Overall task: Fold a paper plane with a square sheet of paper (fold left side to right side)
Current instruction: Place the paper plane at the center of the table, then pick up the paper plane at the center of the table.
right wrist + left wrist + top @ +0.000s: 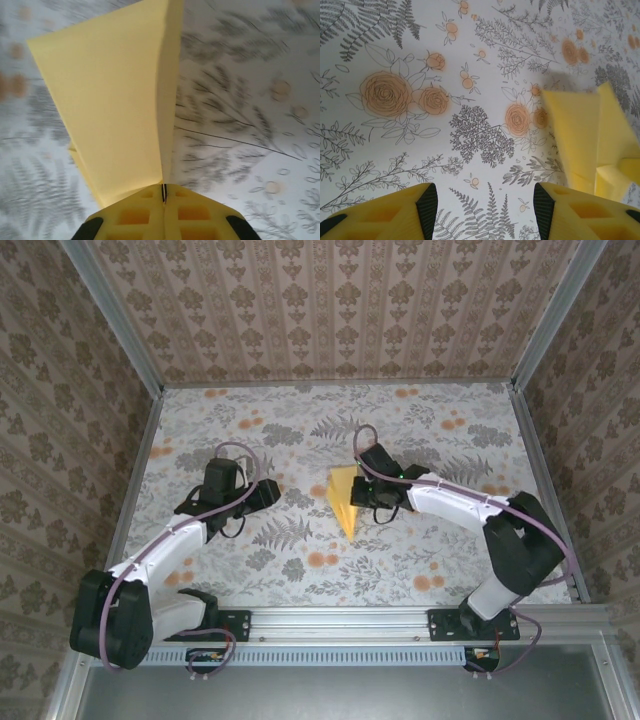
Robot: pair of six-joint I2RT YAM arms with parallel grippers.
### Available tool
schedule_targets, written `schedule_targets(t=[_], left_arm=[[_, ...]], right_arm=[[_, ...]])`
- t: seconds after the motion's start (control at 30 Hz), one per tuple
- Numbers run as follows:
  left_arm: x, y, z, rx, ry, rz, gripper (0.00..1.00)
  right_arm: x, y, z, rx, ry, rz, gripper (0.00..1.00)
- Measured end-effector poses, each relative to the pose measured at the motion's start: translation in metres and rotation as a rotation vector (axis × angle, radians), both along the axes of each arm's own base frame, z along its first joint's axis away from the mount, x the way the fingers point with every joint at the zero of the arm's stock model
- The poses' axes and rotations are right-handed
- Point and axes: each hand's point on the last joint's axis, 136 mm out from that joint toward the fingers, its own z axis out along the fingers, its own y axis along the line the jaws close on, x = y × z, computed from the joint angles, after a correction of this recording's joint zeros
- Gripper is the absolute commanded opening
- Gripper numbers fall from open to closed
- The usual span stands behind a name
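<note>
1. Paper plane [343,498]: pale-yellow paper, part-folded to a pointed wedge. It is held up mid-table above the floral cloth [400,560], tip toward the arm bases, with one flap lifted.
2. Right gripper [164,192]: fingers pressed together, pinching the wedge at the crease where its layers meet.
3. Left gripper [482,205]: fingers spread with nothing between them, hovering over the cloth just left of the paper.
4. Handling, in our judgement: very light, thin and springy at the creases. It is liable to slide on the cloth, and to crumple or tear under a hard pull.
5. We advise gripping at a folded edge, where the layers stiffen it, and pinning the opposite side flat before folding left over right.
</note>
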Motion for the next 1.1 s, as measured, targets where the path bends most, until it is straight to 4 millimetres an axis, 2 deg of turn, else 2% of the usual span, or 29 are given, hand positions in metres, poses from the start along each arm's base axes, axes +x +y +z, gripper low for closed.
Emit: schedule_targets(t=[0.07, 0.13, 0.23, 0.3, 0.43, 0.57, 0.67, 0.83, 0.93, 1.1], left_arm=[[-0.001, 0.000, -0.001, 0.003, 0.007, 0.000, 0.56], [-0.001, 0.000, -0.001, 0.003, 0.009, 0.000, 0.57], [0.000, 0.000, 0.003, 0.002, 0.004, 0.000, 0.58], [0.001, 0.000, 0.008, 0.000, -0.002, 0.000, 0.59], [0.004, -0.001, 0.016, -0.004, -0.020, -0.003, 0.62], [0.005, 0.000, 0.017, -0.005, -0.022, 0.002, 0.63], [0.005, 0.000, 0.017, -0.005, -0.022, 0.003, 0.63], [0.005, 0.000, 0.017, -0.005, -0.022, 0.003, 0.64], [0.005, 0.000, 0.017, -0.005, -0.022, 0.003, 0.64], [0.005, 0.002, 0.017, -0.004, -0.020, 0.009, 0.64]], right_arm=[[-0.006, -0.015, -0.023, -0.026, 0.058, -0.023, 0.23], [-0.008, -0.026, -0.032, -0.052, 0.086, -0.038, 0.32], [-0.008, -0.034, -0.027, -0.090, 0.074, -0.032, 0.43], [-0.008, -0.040, -0.018, -0.124, 0.058, -0.023, 0.46], [-0.010, -0.043, 0.011, -0.151, 0.002, 0.030, 0.47], [-0.019, -0.025, 0.028, -0.127, -0.023, 0.125, 0.50], [-0.029, -0.012, 0.021, -0.128, 0.006, 0.192, 0.52], [-0.039, -0.002, -0.006, -0.164, 0.089, 0.252, 0.52], [-0.041, -0.002, -0.016, -0.182, 0.121, 0.258, 0.47], [-0.041, -0.002, -0.022, -0.191, 0.137, 0.259, 0.39]])
